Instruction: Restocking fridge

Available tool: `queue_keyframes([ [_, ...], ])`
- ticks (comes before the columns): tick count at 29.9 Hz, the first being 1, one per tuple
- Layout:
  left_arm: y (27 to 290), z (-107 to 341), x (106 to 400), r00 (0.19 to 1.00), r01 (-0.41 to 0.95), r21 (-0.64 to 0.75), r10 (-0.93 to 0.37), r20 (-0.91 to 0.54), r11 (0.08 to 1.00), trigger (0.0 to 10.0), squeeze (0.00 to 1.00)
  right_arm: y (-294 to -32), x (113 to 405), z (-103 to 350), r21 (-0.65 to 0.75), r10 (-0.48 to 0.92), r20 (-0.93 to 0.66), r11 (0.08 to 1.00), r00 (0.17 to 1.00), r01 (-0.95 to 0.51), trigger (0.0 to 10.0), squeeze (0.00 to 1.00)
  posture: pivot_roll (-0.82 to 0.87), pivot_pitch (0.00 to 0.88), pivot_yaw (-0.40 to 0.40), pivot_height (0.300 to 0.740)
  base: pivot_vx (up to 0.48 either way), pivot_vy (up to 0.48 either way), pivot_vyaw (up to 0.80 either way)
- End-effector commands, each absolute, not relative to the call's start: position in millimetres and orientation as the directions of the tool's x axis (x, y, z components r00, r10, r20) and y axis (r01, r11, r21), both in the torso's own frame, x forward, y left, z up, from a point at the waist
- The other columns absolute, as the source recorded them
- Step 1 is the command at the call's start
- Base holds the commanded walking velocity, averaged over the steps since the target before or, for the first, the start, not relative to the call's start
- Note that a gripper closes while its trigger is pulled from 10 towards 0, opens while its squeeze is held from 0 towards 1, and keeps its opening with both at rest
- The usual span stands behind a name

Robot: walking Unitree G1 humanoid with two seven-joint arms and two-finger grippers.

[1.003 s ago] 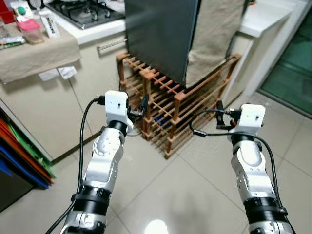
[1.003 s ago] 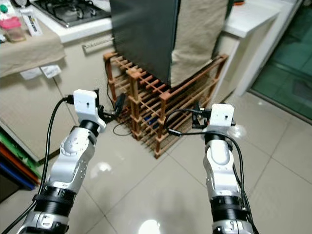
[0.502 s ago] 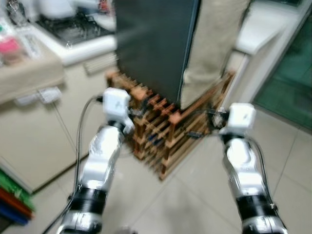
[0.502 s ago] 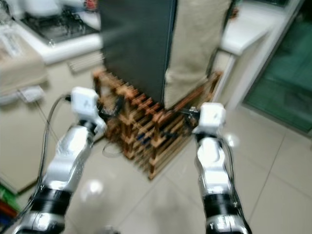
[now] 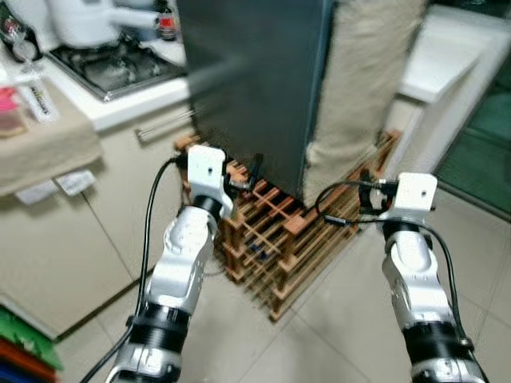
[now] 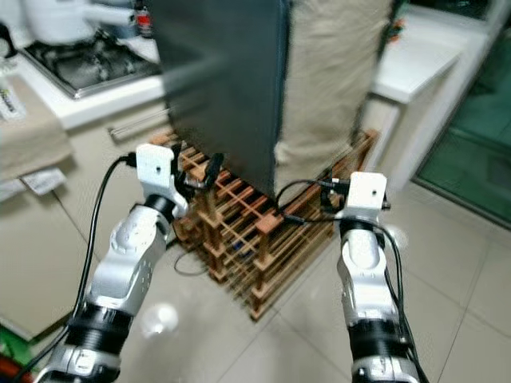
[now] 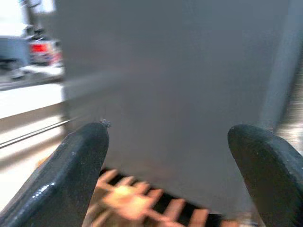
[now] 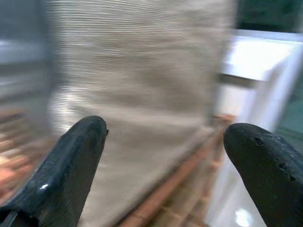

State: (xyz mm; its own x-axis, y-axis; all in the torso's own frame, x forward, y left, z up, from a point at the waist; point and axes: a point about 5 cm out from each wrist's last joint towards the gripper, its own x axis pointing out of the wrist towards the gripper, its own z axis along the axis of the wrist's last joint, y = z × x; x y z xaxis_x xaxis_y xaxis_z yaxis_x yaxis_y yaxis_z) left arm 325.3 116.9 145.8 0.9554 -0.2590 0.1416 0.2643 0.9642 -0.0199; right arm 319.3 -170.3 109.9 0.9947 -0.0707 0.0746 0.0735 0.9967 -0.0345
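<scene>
A dark grey fridge (image 5: 247, 80) stands shut on a low wooden slatted rack (image 5: 279, 247), with a beige cloth (image 5: 367, 80) hanging over its right side. My left gripper (image 5: 251, 172) is raised in front of the fridge's lower left corner, open and empty; the left wrist view looks between its fingertips (image 7: 80, 161) at the grey door. My right gripper (image 5: 363, 190) is held up by the rack's right end, open and empty, and its fingertips (image 8: 75, 151) frame the cloth.
A gas stove (image 5: 120, 68) and a white pot (image 5: 80, 20) sit on the counter to the left, above a cloth-covered cabinet (image 5: 48, 144). A white counter (image 5: 447, 56) and a green glass door (image 5: 479, 136) lie to the right. Tiled floor (image 5: 319, 335) is underfoot.
The whole view has shifted and blurred: the fridge and rack now look closer and larger. Both arms stay raised in the same pose with fingers open.
</scene>
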Motion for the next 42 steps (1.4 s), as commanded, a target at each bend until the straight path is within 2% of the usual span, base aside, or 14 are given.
queue_keyframes([
  [1, 103.3, 149.6, 325.7, 0.942, 0.307, -0.032, -0.299, 0.153, 0.951, 10.0, 0.00, -185.0, 318.6, 115.1, -0.052, -0.108, 0.099, 0.992, 0.989, 0.113, 10.0, 0.00, -0.04, 0.000, -0.006, 0.740, 0.000, 0.000, 0.00],
  [3, 103.5, 148.8, 326.3, 0.944, 0.303, -0.037, -0.295, 0.148, 0.952, 10.0, 0.00, -185.3, 318.7, 115.3, -0.050, -0.108, 0.099, 0.992, 0.989, 0.113, 10.0, 0.00, -0.04, 0.000, -0.006, 0.740, 0.000, 0.000, 0.00],
  [17, 108.3, 144.9, 330.0, 0.956, 0.273, -0.051, -0.265, 0.123, 0.961, 10.0, 0.00, -186.9, 318.6, 113.0, -0.053, -0.107, 0.082, 0.992, 0.991, 0.112, 10.0, 0.00, -0.04, 0.000, -0.009, 0.740, 0.000, 0.000, -0.77],
  [25, 108.1, 145.4, 330.6, 0.957, 0.268, -0.051, -0.260, 0.126, 0.962, 10.0, 0.00, -188.3, 317.6, 113.6, -0.064, -0.112, 0.085, 0.991, 0.990, 0.118, 10.0, 0.00, -0.04, 0.000, -0.014, 0.740, 0.000, 0.000, -0.05],
  [36, 101.3, 164.4, 331.8, 0.938, 0.306, -0.058, -0.290, 0.192, 0.950, 10.0, 0.00, -192.8, 318.1, 122.2, -0.056, -0.131, 0.130, 0.989, 0.983, 0.139, 10.0, 0.00, -0.05, 0.004, -0.010, 0.740, 0.000, 0.000, -0.76],
  [42, 103.9, 166.2, 334.5, 0.944, 0.283, -0.050, -0.269, 0.193, 0.958, 10.0, 0.00, -188.8, 316.4, 119.3, -0.064, -0.113, 0.121, 0.991, 0.986, 0.121, 10.0, 0.00, -0.05, 0.008, -0.008, 0.740, 0.000, 0.000, 0.00],
])
